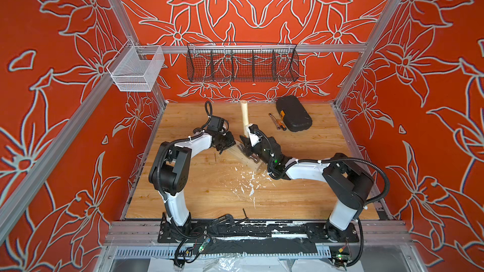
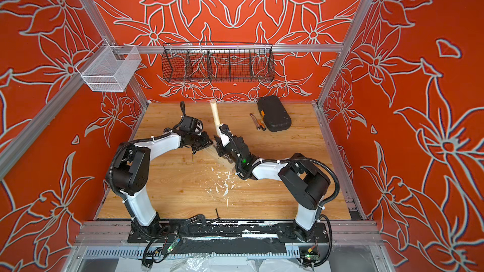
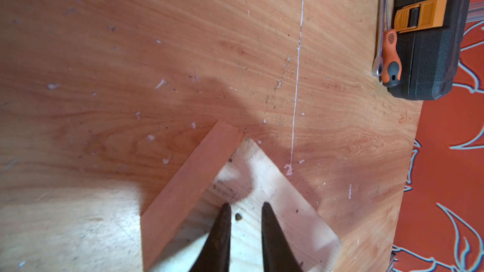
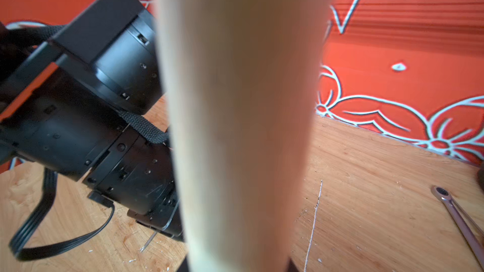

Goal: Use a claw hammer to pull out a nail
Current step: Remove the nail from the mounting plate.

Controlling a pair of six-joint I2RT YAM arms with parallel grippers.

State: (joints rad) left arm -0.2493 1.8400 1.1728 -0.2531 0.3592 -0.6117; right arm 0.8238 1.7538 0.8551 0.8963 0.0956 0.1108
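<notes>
The claw hammer's pale wooden handle point(image 1: 244, 116) point(image 2: 214, 115) rises toward the back wall and fills the right wrist view point(image 4: 235, 100). My right gripper point(image 1: 247, 141) point(image 4: 237, 265) is shut on its lower part and hides the head. A pale wooden block point(image 1: 242, 156) point(image 3: 275, 176) lies slantwise mid-table. My left gripper point(image 1: 225, 143) point(image 3: 246, 206) sits over the block's end, its fingertips slightly apart with nothing between them. A small dark spot point(image 3: 238, 216) marks the block there; I cannot tell whether it is a hole or a nail head. A thin nail point(image 4: 149, 241) point(image 1: 215, 156) rests on the table by the left gripper.
A black tool case point(image 1: 293, 113) point(image 3: 424, 48) lies at the back right, with a wrench point(image 3: 381, 22) and an orange-handled screwdriver point(image 3: 390, 56) beside it. White chips point(image 1: 248, 181) litter the table. A black wire basket point(image 1: 242, 62) and a white mesh basket point(image 1: 136, 70) hang above.
</notes>
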